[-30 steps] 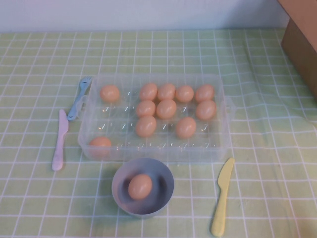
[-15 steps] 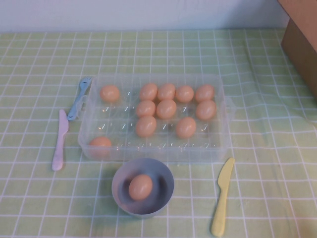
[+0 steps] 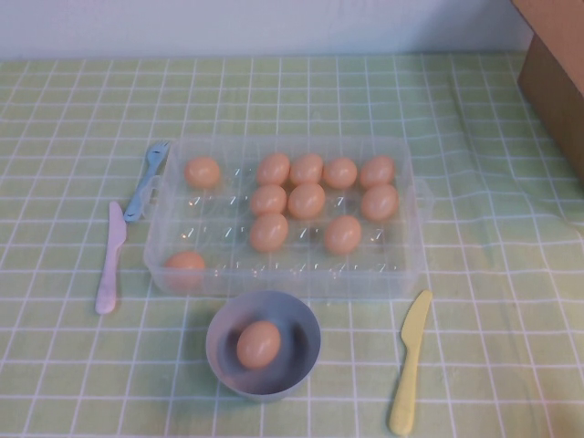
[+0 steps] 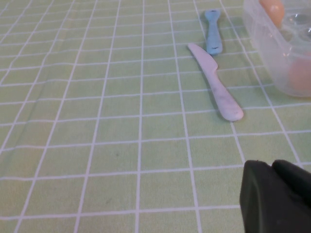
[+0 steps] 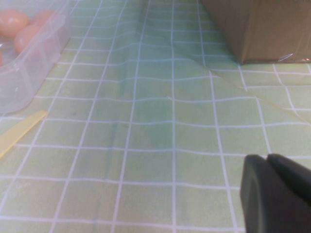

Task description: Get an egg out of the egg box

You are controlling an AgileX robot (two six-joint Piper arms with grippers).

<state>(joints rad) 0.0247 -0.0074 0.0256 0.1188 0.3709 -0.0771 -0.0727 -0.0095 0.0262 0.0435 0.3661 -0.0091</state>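
The clear plastic egg box (image 3: 292, 279) sits mid-table and holds several peach-orange eggs, such as one (image 3: 307, 200) near its middle. One more egg (image 3: 258, 344) lies in the round grey-blue bowl (image 3: 306, 321) in front of the box. Neither arm shows in the high view. My left gripper (image 4: 270, 164) is shut and empty, low over the cloth to the left of the box (image 4: 272, 58), away from it. My right gripper (image 5: 267, 157) is shut and empty, over the cloth to the right of the box (image 5: 29, 63).
A pink knife (image 3: 109, 258) and a blue fork (image 3: 146, 180) lie left of the box. A yellow knife (image 3: 409, 363) lies at its front right. A brown cardboard box (image 3: 557, 64) stands at the far right. The green checked cloth has a wrinkle (image 5: 233, 87) near it.
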